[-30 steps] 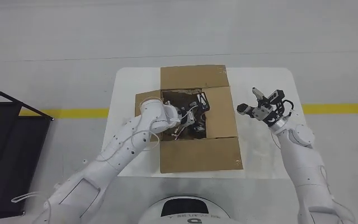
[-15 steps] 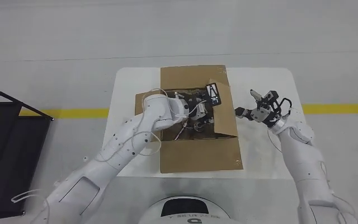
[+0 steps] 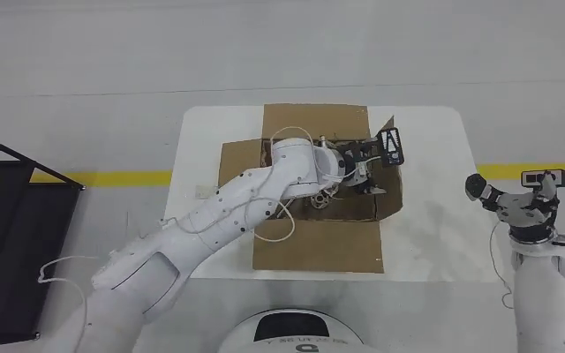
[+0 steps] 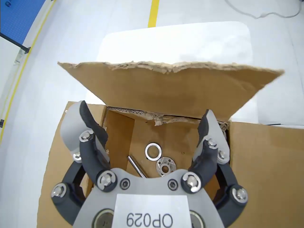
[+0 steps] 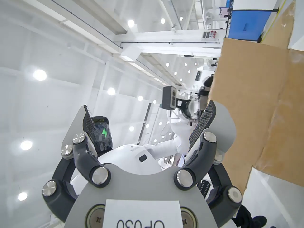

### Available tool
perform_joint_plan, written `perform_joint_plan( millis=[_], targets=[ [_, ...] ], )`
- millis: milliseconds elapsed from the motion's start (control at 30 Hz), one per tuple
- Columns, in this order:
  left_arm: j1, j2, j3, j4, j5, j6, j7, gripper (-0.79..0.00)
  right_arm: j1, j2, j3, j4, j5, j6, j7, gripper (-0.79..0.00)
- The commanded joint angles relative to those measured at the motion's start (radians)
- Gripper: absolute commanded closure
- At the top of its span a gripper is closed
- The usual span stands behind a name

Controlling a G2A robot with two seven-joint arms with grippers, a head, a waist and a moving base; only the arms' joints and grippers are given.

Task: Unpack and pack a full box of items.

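An open cardboard box (image 3: 313, 247) sits in the middle of the white table (image 3: 212, 132). My left gripper (image 3: 366, 169) is over the box's right side, open and holding nothing. Its own view shows the left gripper (image 4: 145, 110) above the box floor, facing a raised, torn-edged flap (image 4: 171, 88). On the floor lie a metal ring (image 4: 153, 151), a round flange (image 4: 166, 166) and a thin rod (image 4: 136, 167). My right gripper (image 3: 509, 185) hangs open past the table's right edge. The right gripper (image 5: 149, 110) is tilted toward the ceiling well away from the box.
Bare table top (image 3: 428, 203) lies between the box and the right arm. The box's front flap and back flap (image 3: 313, 116) lie flat on the table. A dark framed panel (image 3: 22, 212) stands on the floor to the left, beside a yellow floor line (image 3: 124, 177).
My left arm has swept rightward across the box; the right flap now stands up and the box has shifted slightly right. My right arm has drawn back rightward, off the table.
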Motion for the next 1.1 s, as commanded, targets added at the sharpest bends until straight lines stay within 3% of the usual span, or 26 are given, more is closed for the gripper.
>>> perform_joint_plan(
  millis=[0, 167, 333, 433, 533, 667, 800, 867, 967, 1067],
  targets=[
    [-0.038, -0.034, 0.041, 0.060, -0.026, -0.002, 0.013, -0.785, -0.047, -0.003, 0.017, -0.056, 0.002, 0.000, -0.018, -0.785],
    [-0.093, -0.110, 0.122, 0.197, -0.031, 0.029, 0.038, -0.785, -0.108, -0.010, 0.026, -0.136, -0.011, -0.009, -0.072, -0.785],
    [-0.125, -0.171, 0.154, 0.330, -0.058, 0.027, 0.081, -0.785, -0.131, -0.015, 0.023, -0.163, -0.025, -0.009, -0.093, -0.785],
    [-0.143, -0.189, 0.148, 0.378, -0.058, 0.019, 0.115, -0.785, -0.129, -0.015, 0.015, -0.176, -0.045, 0.005, -0.108, -0.785],
    [-0.154, -0.184, 0.104, 0.406, -0.068, 0.011, 0.169, -0.785, -0.111, -0.013, 0.001, -0.198, -0.079, 0.028, -0.130, -0.785],
    [-0.138, -0.130, -0.004, 0.405, -0.048, 0.001, 0.242, -0.785, -0.085, -0.010, -0.030, -0.261, -0.152, 0.061, -0.169, -0.785],
    [-0.047, -0.029, -0.178, 0.310, 0.023, -0.026, 0.284, -0.785, -0.063, -0.006, -0.065, -0.352, -0.254, 0.104, -0.236, -0.785],
    [0.047, 0.032, -0.297, 0.207, 0.065, -0.053, 0.289, -0.785, -0.048, -0.003, -0.090, -0.394, -0.313, 0.141, -0.274, -0.785],
    [0.242, 0.116, -0.504, -0.014, 0.120, -0.122, 0.270, -0.785, -0.004, 0.002, -0.149, -0.420, -0.405, 0.227, -0.344, -0.785],
    [0.448, 0.175, -0.696, -0.231, 0.142, -0.201, 0.244, -0.785, 0.066, 0.005, -0.221, -0.376, -0.471, 0.313, -0.406, -0.785]
  ],
)
